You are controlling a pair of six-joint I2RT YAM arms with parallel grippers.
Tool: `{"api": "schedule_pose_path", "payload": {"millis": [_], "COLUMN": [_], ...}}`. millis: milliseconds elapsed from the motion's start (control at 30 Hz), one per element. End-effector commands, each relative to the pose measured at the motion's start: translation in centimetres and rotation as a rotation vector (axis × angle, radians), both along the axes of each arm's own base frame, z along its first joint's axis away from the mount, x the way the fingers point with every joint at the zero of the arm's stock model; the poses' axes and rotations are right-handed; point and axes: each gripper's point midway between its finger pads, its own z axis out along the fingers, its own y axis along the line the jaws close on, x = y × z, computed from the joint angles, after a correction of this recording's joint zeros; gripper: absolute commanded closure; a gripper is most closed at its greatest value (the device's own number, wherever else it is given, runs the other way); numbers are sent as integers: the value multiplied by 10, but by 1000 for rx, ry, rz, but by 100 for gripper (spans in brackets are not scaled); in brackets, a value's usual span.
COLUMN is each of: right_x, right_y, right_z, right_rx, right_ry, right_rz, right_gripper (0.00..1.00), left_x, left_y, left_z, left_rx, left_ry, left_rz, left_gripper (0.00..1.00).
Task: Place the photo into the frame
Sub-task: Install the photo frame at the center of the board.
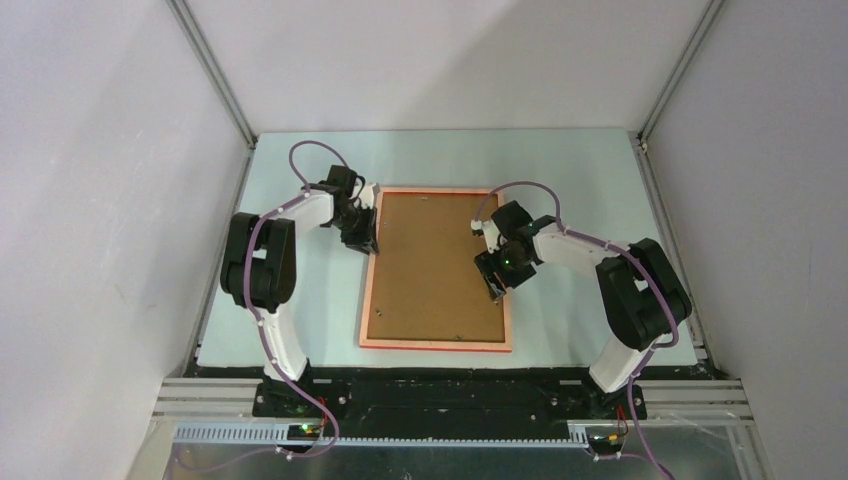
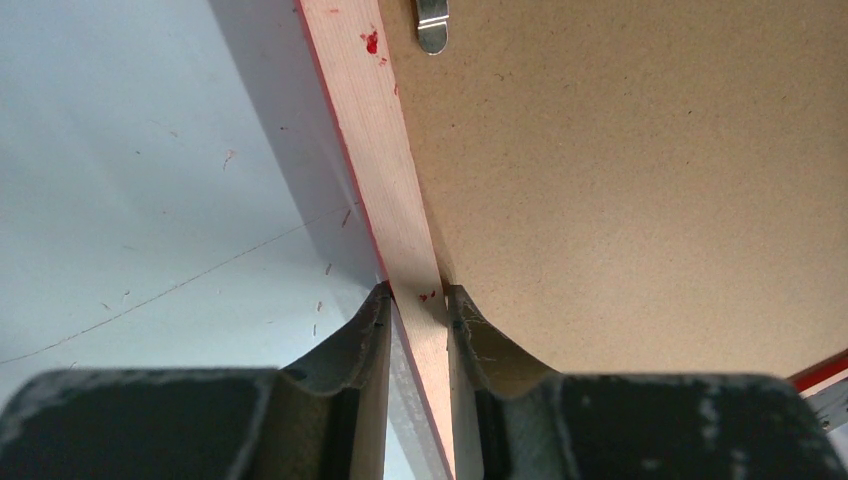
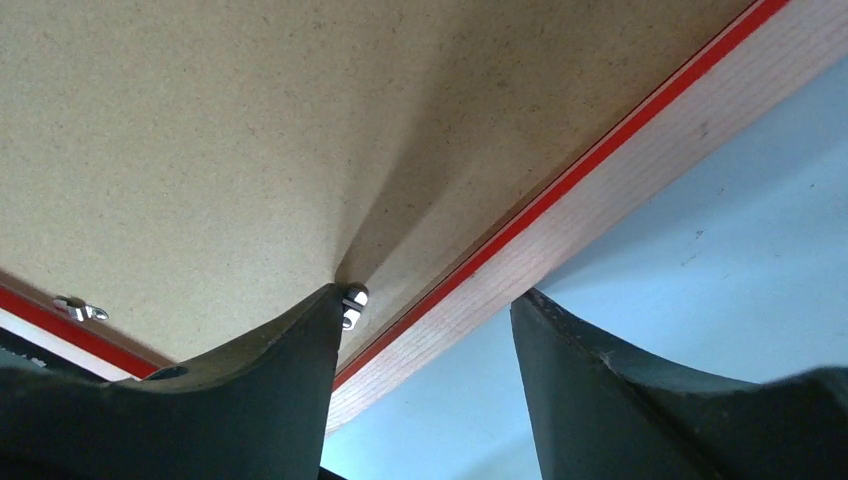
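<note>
The frame [image 1: 437, 344] lies face down on the worktop [image 1: 296, 325], backing board [image 1: 430, 270] inside. Your left jaws pinch its left rail; your right jaws stand wide over the right rail.

The frame [image 1: 437, 343] is laid flat on the table [image 1: 560, 160], midway between the two arms, with the backing board [image 1: 430, 270] seated inside it. Its left rail, near the middle, is clasped by the left gripper [image 2: 415, 298]. Its right rail is straddled by the right gripper [image 3: 428, 300], with one finger set beside a clip [image 3: 354, 303] at the board's edge.
</note>
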Motion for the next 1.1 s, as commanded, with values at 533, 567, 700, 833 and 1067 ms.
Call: {"api": "schedule_pose_path", "payload": {"millis": [533,567,700,833,1067], "right_x": [4,4,1,-2,-9], "right_y": [-3,-4,-3,-2,-2], "right_z": [6,6,9,12,11], "right_rx": [11,14,47,69,77], "right_ry": [-32,-31,-15,-8,15], "right_rz": [2,3,10,30,69], "right_gripper": [47,48,49,50,49], "left_x": [-23,-23,-23,-23,-23], "left_y": [16,16,16,16,16], "left_z": [-9,-10,-10,-9,-9], "left_rx": [48,47,45,44,42], "left_ry": [91,92,93,92,93], "left_rz": [8,9,8,8,11], "left_gripper": [100,100,100,100,100]}}
